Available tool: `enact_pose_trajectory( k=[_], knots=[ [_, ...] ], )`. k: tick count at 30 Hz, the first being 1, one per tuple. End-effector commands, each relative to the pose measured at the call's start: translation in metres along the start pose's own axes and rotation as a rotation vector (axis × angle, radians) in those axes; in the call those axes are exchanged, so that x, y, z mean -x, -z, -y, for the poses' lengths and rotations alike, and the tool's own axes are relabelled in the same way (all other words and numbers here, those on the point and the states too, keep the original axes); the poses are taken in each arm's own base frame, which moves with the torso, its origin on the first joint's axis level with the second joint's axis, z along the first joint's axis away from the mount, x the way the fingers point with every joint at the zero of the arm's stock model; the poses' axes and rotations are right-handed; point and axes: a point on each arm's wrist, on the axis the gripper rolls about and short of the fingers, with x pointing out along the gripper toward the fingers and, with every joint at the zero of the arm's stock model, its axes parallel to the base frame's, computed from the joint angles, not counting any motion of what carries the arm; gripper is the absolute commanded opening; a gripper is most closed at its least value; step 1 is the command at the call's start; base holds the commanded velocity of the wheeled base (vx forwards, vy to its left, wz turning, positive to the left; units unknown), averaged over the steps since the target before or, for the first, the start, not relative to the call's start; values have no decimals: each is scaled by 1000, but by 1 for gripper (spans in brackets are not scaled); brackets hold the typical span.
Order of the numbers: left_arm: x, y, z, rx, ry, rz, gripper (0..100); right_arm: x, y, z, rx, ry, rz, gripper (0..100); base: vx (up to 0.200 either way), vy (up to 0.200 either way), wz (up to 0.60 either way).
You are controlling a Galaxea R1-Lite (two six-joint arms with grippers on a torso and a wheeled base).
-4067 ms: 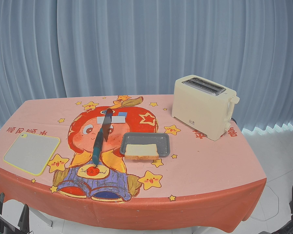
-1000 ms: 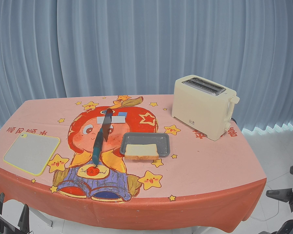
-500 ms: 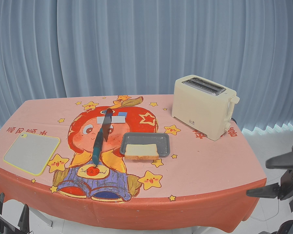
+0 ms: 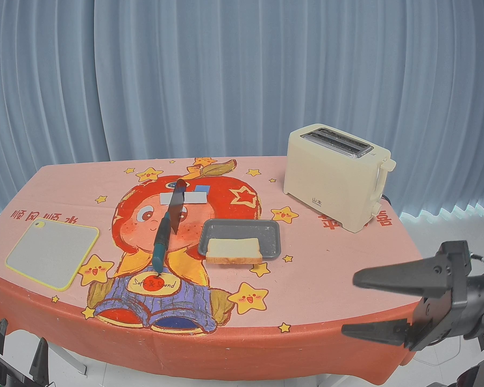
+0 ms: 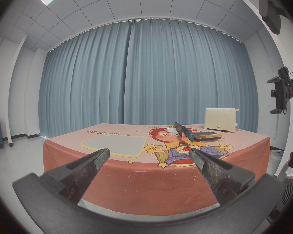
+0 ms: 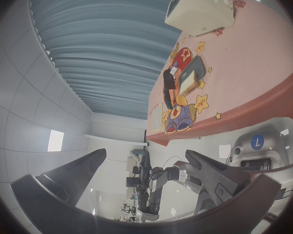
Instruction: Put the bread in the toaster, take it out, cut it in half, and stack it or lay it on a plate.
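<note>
Bread point(image 4: 234, 249) sits in tray point(image 4: 242, 229) mid-frame; right end effector point(image 4: 349, 305) lower right, left end effector point(image 4: 19, 345) lower left, both spread apart.

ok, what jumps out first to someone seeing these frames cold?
The loud cartoon tablecloth and the cream toaster at its far right grab the eye first. Mid-table, a bread slice sits at the near edge of a grey tray, with a blue-handled knife just left of it. The right gripper hangs, fingers open, over the table's near right corner.
</note>
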Motion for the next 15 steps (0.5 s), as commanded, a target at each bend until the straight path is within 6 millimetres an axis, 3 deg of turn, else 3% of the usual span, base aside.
enact_pose_trajectory(
  k=[1,15],
  knots=[
    [-1,5,0,1,-1,-19,100,-16,4,13,-17,62,-33,100,0,0,0],
    [-1,5,0,-1,-1,-19,100,-55,-2,23,-47,60,13,100,0,0,0]
  ],
)
